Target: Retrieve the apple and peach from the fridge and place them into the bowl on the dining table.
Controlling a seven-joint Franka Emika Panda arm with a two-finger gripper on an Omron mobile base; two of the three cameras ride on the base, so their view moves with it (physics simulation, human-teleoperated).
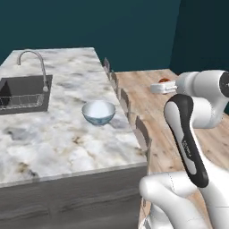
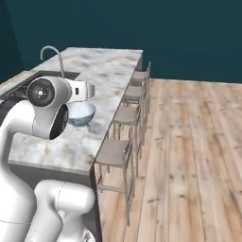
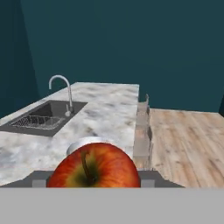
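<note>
The red apple (image 3: 95,167), yellowish around its stem, sits between the jaws of my gripper (image 3: 95,180), which is shut on it. In the left base view the gripper (image 1: 162,86) hangs over the wooden floor to the right of the dining table (image 1: 49,138), with the apple (image 1: 165,81) peeking above the hand. The pale glossy bowl (image 1: 98,112) stands on the marble top near its right edge, and its rim (image 3: 83,144) shows just beyond the apple. From the right base camera the bowl (image 2: 81,114) is partly behind my hand. The peach and the fridge are out of view.
A sink (image 1: 24,91) with a curved faucet (image 1: 39,62) and a wire rack (image 1: 20,102) is set into the table's far left. Stools (image 2: 124,118) line the table's right side. Open wooden floor (image 2: 194,142) lies to the right.
</note>
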